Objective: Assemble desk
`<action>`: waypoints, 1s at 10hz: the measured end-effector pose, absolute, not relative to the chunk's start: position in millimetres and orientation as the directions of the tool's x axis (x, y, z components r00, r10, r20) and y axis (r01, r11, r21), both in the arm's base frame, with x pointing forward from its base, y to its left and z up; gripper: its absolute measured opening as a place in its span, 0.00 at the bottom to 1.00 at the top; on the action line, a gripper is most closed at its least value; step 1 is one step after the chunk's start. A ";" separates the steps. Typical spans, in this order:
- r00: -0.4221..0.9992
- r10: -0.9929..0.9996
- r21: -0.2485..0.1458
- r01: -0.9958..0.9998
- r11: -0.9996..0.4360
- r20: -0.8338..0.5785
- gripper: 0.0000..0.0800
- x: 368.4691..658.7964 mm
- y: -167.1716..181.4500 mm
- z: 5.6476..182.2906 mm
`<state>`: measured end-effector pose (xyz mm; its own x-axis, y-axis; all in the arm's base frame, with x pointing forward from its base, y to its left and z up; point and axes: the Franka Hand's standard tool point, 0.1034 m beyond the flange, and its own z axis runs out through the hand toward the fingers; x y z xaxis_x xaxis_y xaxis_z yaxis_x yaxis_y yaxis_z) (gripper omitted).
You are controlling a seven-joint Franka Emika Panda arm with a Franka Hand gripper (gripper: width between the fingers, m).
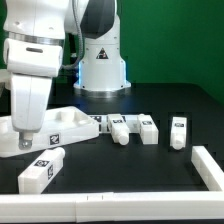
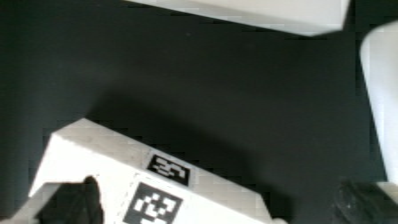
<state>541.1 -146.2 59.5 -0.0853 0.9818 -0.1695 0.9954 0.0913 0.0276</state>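
Note:
The white tabletop [image 1: 62,124] lies flat on the black table at the exterior view's left, with square tags on it. My gripper [image 1: 25,140] hangs over its left end, fingers down. In the wrist view a tagged leg shows between my fingers [image 2: 71,205], which stand wide apart; the gripper [image 2: 217,206] is open and holds nothing. One leg [image 1: 42,170] lies in front of the tabletop. Three more legs [image 1: 120,128] [image 1: 147,128] [image 1: 178,132] lie in a row to its right.
A white rail [image 1: 100,209] runs along the table's front edge, and another white bar [image 1: 208,165] lies at the front right. The robot's base [image 1: 100,65] stands at the back. A white piece [image 2: 249,15] shows in the wrist view; I cannot tell which part it is.

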 end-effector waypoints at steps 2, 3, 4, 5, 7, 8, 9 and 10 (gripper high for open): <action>0.170 0.977 0.046 0.985 -0.165 -0.131 0.81 523.0 -158.5 61.8; 0.307 0.944 0.045 0.952 -0.304 -0.117 0.81 511.1 -164.4 62.4; 0.448 0.887 0.027 0.894 -0.448 -0.114 0.81 505.4 -163.5 63.3; 0.527 0.842 0.024 0.849 -0.528 -0.114 0.81 511.8 -160.3 66.9; 0.618 0.779 0.035 0.785 -0.618 -0.102 0.81 511.7 -158.6 64.1; 0.657 0.747 0.039 0.753 -0.657 -0.099 0.81 511.9 -158.0 64.1; 0.700 0.709 0.040 0.714 -0.699 -0.091 0.81 510.5 -159.2 64.0; 0.800 0.596 0.037 0.599 -0.800 -0.062 0.81 499.5 -168.5 63.4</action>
<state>499.5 -168.5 63.4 0.8002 0.5964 -0.0623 0.5990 -0.7999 0.0366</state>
